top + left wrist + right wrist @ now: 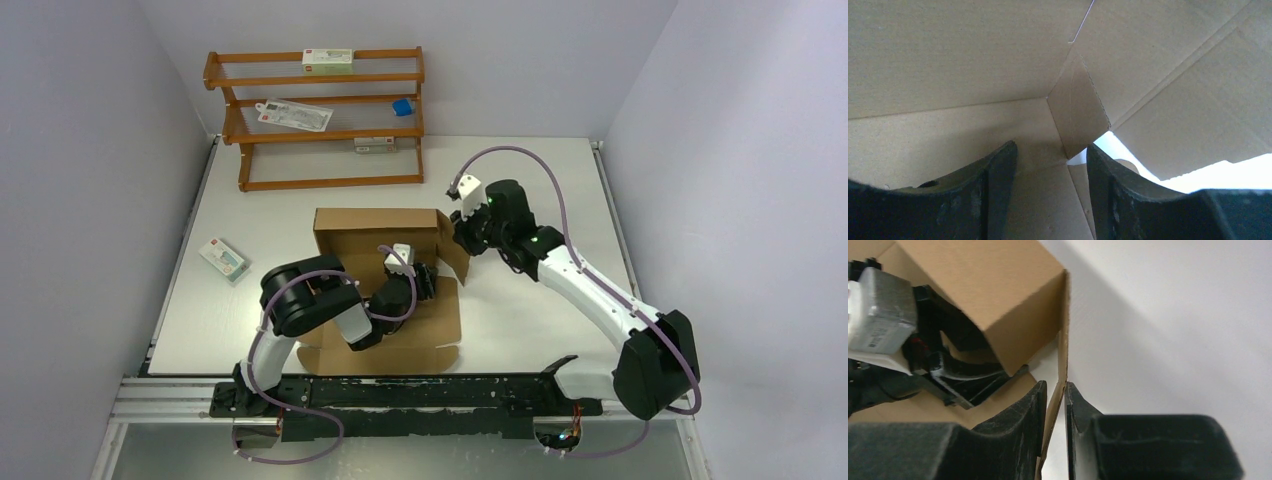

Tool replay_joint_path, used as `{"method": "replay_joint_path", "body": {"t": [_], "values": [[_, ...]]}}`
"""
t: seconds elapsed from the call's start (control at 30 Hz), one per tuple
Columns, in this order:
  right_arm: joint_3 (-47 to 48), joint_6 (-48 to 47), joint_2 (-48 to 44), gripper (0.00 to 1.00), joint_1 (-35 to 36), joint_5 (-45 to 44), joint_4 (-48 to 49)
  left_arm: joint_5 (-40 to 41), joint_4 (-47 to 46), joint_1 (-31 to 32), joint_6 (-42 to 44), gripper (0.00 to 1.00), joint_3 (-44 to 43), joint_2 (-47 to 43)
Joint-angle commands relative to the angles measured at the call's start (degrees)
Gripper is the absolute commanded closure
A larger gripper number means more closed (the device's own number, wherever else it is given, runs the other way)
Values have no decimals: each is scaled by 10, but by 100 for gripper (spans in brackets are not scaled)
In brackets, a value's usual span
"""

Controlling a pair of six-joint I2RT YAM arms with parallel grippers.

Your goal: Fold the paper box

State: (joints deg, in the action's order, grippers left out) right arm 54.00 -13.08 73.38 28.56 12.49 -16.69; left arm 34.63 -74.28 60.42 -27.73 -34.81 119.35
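Right end effector (pixel 1056 390) is pinched on a paper box (pixel 998 295) flap, holding it raised; left end effector (pixel 1050 150) is spread inside, apparently for the corner tab.

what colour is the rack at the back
The rack is orange-brown; clearest in the top view.

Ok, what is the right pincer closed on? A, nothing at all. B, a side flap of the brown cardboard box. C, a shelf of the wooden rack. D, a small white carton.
B: in the right wrist view the right pincer sandwiches a thin flap of the paper box between its fingers.
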Motion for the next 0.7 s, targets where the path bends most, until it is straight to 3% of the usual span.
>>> {"method": "replay_joint_path", "body": {"t": [0.0, 0.4, 0.67], "values": [[16, 43, -3, 77, 26, -7, 13, -27, 14, -2, -26, 43, 5, 1], [-60, 170, -16, 72, 33, 57, 153, -48, -9, -2, -11, 42, 17, 1], [-103, 225, -35, 62, 33, 107, 237, -60, -28, -3, -3, 41, 27, -3]]}}
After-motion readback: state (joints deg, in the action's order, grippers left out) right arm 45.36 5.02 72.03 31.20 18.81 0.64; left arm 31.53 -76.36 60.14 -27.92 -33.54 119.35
